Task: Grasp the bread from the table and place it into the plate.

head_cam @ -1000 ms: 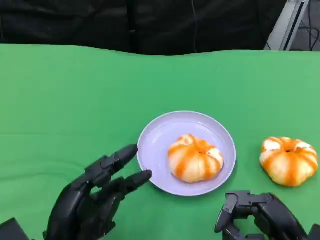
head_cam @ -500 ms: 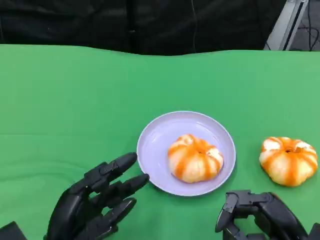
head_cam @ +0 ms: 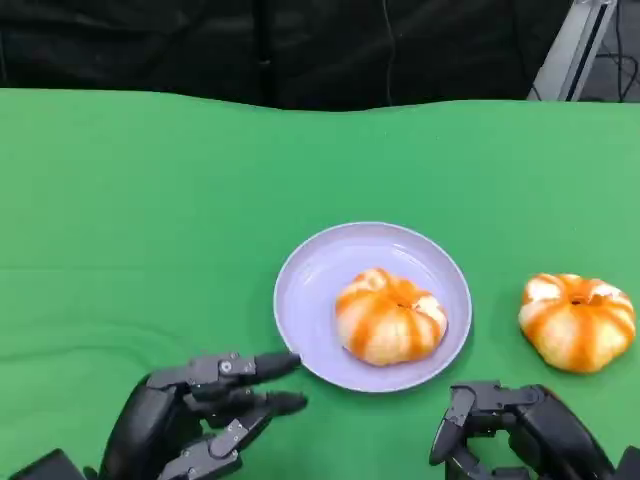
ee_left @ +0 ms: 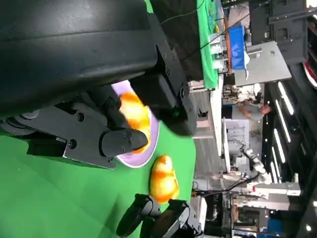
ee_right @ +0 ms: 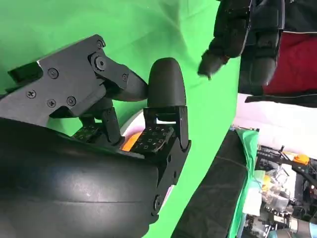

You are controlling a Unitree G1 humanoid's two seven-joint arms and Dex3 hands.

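Left hand low at the near table edge, black, empty, fingers spread and pointing toward the plate, tips just short of its near-left rim. Right hand at the near right edge, holds nothing; fingers look part curled, cannot tell if closed. 2 breads: 1 bread in plate, sitting right of center; 1 bread on table, just right of the plate, apart from it, beyond the right hand. Both round, puffy, pumpkin-shaped, lobed, white with orange stripes, slightly glossy. Plate round, shallow, pale lavender, smooth. Table covered in matte green cloth with faint creases.
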